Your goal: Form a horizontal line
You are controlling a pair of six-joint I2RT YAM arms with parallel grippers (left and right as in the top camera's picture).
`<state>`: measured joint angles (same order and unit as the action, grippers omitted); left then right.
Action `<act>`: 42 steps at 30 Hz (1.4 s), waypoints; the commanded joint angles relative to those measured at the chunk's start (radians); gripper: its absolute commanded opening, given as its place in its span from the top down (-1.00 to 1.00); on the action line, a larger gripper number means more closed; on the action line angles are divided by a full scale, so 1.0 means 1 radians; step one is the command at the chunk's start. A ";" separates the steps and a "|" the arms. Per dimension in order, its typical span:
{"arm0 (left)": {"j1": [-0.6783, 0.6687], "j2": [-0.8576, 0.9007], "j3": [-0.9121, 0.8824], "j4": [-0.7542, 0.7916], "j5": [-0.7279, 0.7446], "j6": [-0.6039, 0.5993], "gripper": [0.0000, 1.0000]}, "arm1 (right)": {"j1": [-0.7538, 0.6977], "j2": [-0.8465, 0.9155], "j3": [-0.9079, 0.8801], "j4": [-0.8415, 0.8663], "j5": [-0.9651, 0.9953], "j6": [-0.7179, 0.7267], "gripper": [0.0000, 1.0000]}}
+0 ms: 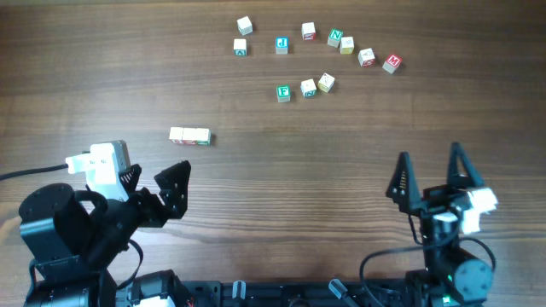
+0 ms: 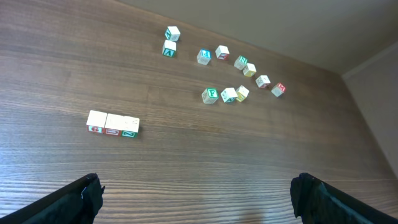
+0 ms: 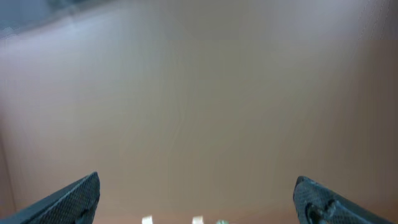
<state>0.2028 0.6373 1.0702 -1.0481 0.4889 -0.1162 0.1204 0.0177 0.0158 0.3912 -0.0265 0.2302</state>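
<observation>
The horizontal line is a short row of three pale letter cubes with red and green marks, joined edge to edge, left of the table's middle. It also shows in the left wrist view. My left gripper is open and empty, a short way in front of the row and apart from it; its fingertips frame the bottom of the left wrist view. My right gripper is open and empty at the front right, far from the row. Its wrist view is blurred.
Several loose letter cubes lie scattered at the back, among them a blue-lettered one, a green F cube and a red-marked one. They also show in the left wrist view. Bare wooden table lies between grippers.
</observation>
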 commanded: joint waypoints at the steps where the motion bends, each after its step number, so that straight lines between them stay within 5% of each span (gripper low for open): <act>1: -0.005 -0.002 -0.003 0.002 0.016 0.016 -1.00 | -0.008 -0.014 -0.011 -0.113 -0.019 0.008 -1.00; 7: -0.005 -0.002 -0.003 0.003 0.016 0.016 -1.00 | -0.008 -0.014 -0.011 -0.385 -0.016 0.047 -1.00; 42: -0.076 -0.005 -0.005 0.003 -0.004 0.016 -1.00 | -0.008 -0.006 -0.011 -0.389 -0.020 0.091 -0.99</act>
<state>0.1726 0.6373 1.0702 -1.0512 0.4873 -0.1162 0.1165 0.0120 0.0063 -0.0006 -0.0273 0.3130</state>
